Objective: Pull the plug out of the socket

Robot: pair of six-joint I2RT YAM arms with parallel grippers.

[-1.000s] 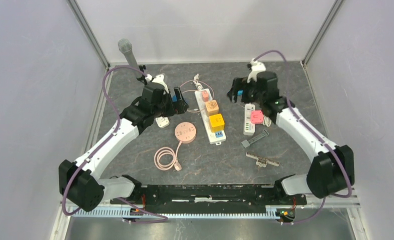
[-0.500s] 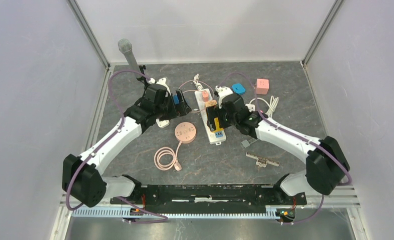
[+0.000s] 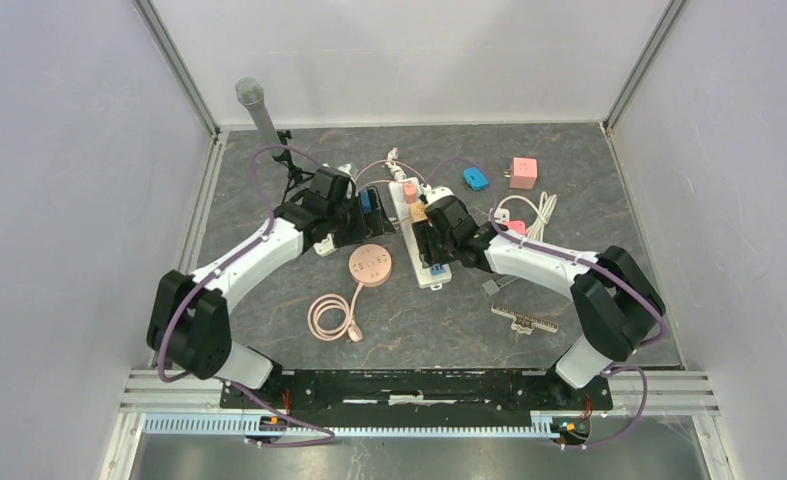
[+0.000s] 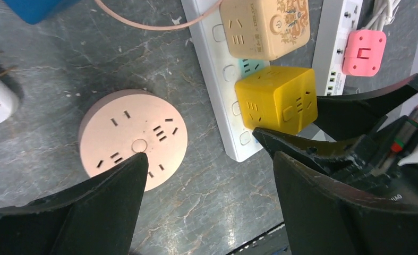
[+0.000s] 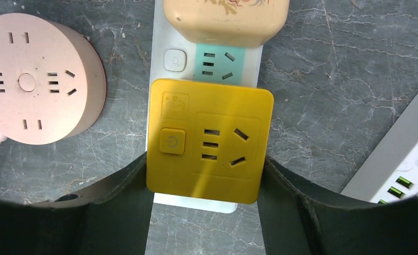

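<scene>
While seated in white power strip [image 5: 160, 32], yellow cube plug [image 5: 209, 141] clamped between right fingers [image 5: 105, 212]; left fingers [image 4: 90, 212] spread wide, empty.

The white power strip [image 3: 406, 200] was seen near the middle of the table [image 3: 589, 170], and the right gripper [image 3: 429, 248] was lowered over its 6 o'clock end, where a sliver of the yellow plug [image 3: 434, 264] was left showing beneath it. A beige plug [image 3: 420, 211] was seated just toward 12 o'clock of that. The left gripper [image 3: 371, 205] was held at the strip's 9 o'clock, a round pink socket [image 3: 369, 265] was placed at its 8 o'clock, and a pink cube [image 3: 523, 172] was laid toward 2 o'clock.
</scene>
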